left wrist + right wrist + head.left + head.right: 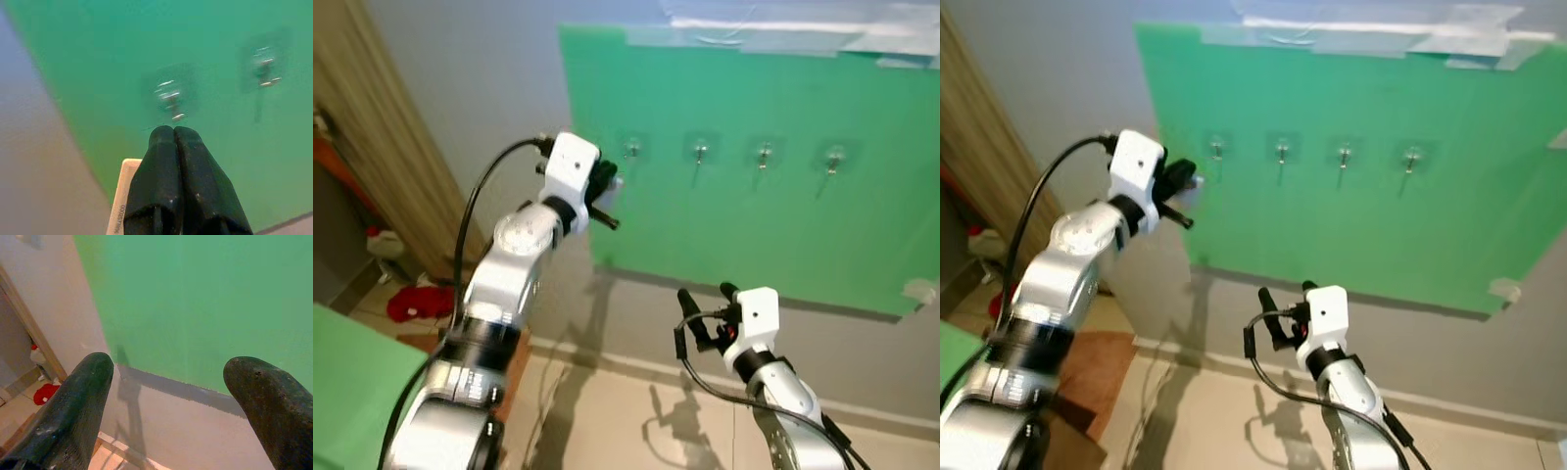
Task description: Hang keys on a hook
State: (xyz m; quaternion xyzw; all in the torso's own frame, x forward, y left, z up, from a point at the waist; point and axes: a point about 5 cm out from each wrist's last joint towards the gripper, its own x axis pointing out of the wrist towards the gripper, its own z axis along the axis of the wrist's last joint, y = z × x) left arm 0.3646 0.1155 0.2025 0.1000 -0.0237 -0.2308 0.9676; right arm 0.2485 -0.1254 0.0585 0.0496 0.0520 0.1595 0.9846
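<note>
The left gripper [174, 134] sits pressed shut, and a pale tag [121, 198] pokes out beside it, mostly hidden behind the fingers and cut off at the bottom edge; its printing is too small to read. Whether keys hang from it, I cannot tell. The hooks [171, 95] look soft and blurred. At the lower left of the head view, a red thing [419, 302] on the floor is too blurred to name.
</note>
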